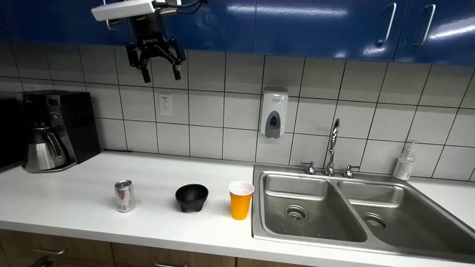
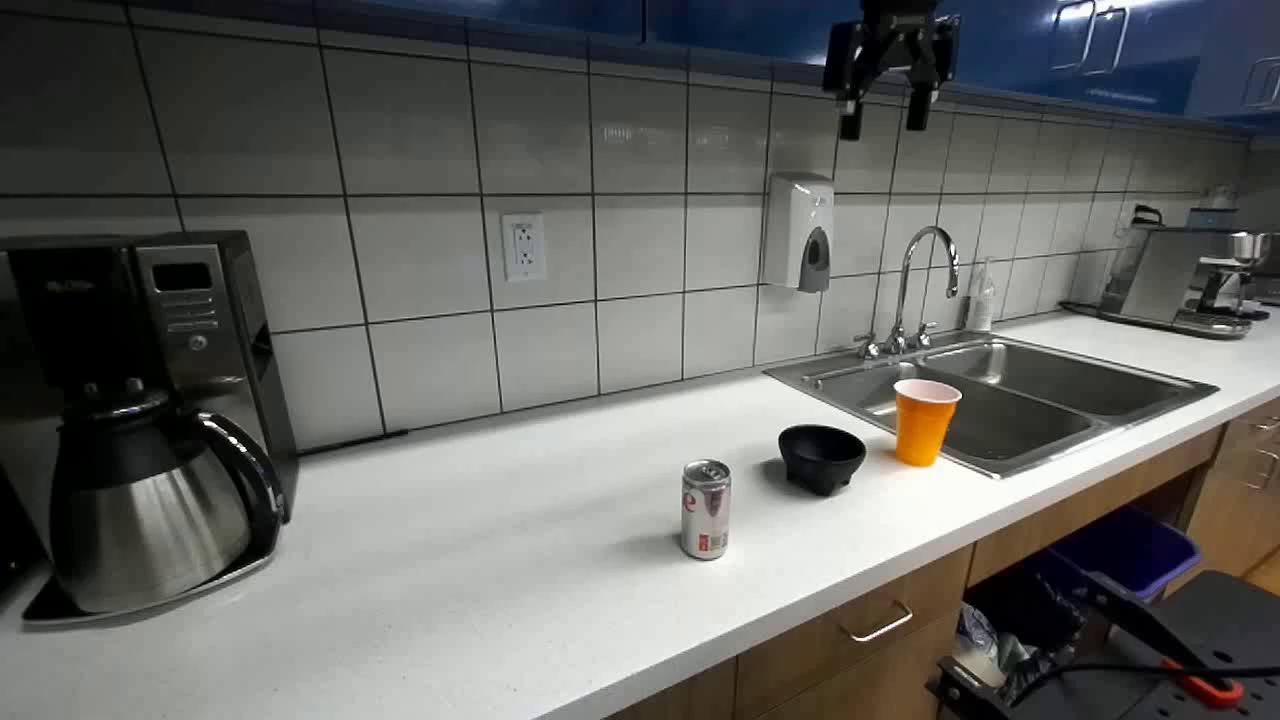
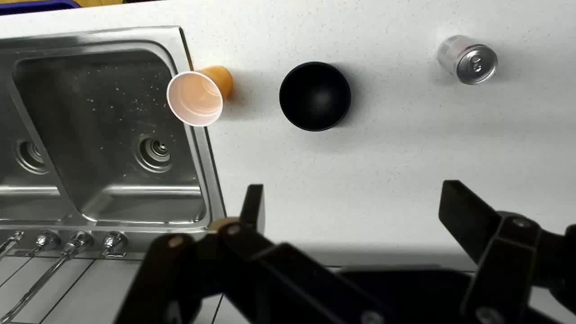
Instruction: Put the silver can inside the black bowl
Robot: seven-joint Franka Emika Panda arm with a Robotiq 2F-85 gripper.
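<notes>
The silver can (image 1: pixel 124 196) stands upright on the white counter, and it also shows in an exterior view (image 2: pixel 706 510) and at the upper right of the wrist view (image 3: pixel 465 58). The black bowl (image 1: pixel 192 198) sits beside it, between the can and the orange cup; it also shows in an exterior view (image 2: pixel 821 460) and in the wrist view (image 3: pixel 315 96). The bowl's inside looks empty. My gripper (image 1: pixel 162 78) is open, empty and pointing down, high above the counter; it also shows in an exterior view (image 2: pixel 884 128) and in the wrist view (image 3: pixel 354 185). It touches nothing.
An orange cup (image 1: pixel 240 202) stands beside the bowl at the edge of the double sink (image 1: pixel 258 207). A coffee maker (image 2: pixel 210 340) with a steel carafe (image 2: pixel 150 520) stands at the counter's far end. A soap dispenser (image 1: pixel 274 115) and blue cabinets (image 1: pixel 319 29) are on the wall.
</notes>
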